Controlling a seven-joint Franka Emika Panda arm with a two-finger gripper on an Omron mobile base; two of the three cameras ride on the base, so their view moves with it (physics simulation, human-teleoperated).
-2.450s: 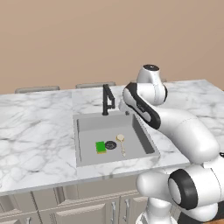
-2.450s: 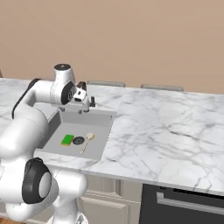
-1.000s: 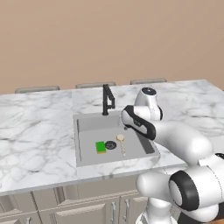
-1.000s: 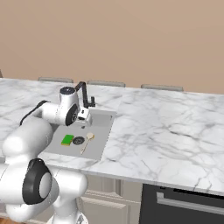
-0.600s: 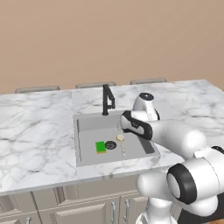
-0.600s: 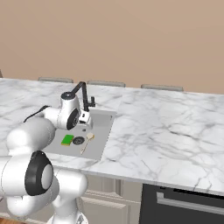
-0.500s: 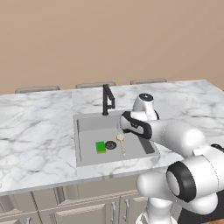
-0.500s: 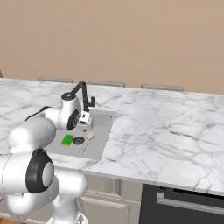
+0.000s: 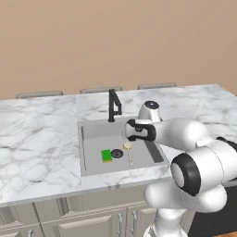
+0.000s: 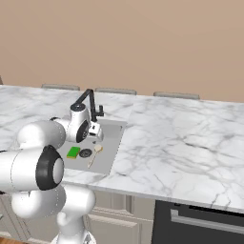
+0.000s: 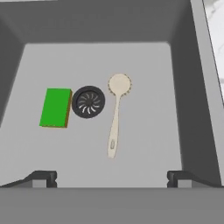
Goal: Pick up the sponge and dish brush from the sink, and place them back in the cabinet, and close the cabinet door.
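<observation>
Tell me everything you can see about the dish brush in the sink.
The dish brush is slim, with a round cream-tan head and a thin pale handle that looks like wood. It lies flat on the grey floor of the sink, just beside the round dark drain, on the side away from the green sponge. Nothing holds it; the open hand hovers above.

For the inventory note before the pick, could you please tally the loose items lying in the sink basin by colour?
Green with a yellow side: 1, the sponge
Cream-tan: 1, the dish brush
Total: 2 loose items on the floor of the sink, either side of the dark drain.
</observation>
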